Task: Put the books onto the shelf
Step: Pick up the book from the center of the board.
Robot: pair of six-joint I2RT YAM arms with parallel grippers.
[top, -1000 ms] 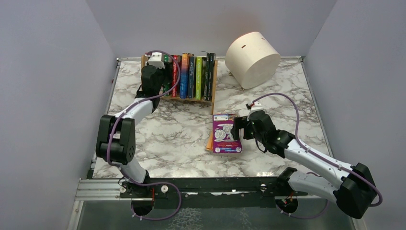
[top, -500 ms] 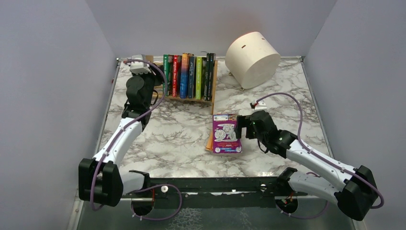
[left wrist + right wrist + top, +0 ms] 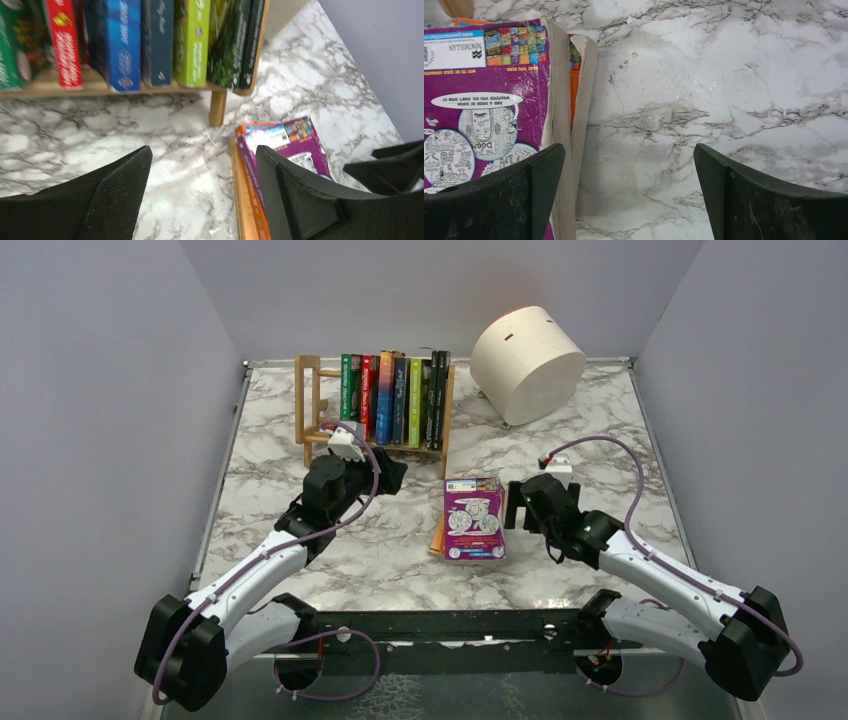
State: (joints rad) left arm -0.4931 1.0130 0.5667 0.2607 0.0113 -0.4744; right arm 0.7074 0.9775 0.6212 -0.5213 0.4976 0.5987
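At the far side of the desk (image 3: 610,440), a little to the left, stands the shelf (image 3: 305,412). A row of books (image 3: 395,400) stands upright in it, and its left end has a free gap.

In front of the shelf hovers the left claw (image 3: 390,475). In its own wrist view its two fingers are apart, with only marble and the edge of a lying book seen between them, so it is open and holds nothing.

To the right of it, near the middle of the desk, the last two books lie flat in a stack. The purple book (image 3: 473,520) is on top and the orange book (image 3: 438,536) under it shows at the left, right and far edges. The long axis of the stack runs from the near side to the far side, almost straight.

The right claw (image 3: 515,505) is just beside the right long edge of this stack, where the page edges face it. It is the nearer one, I judge. It is wide open and grips nothing. In its wrist view one finger (image 3: 524,195) is over the purple cover. I cannot tell if it touches.
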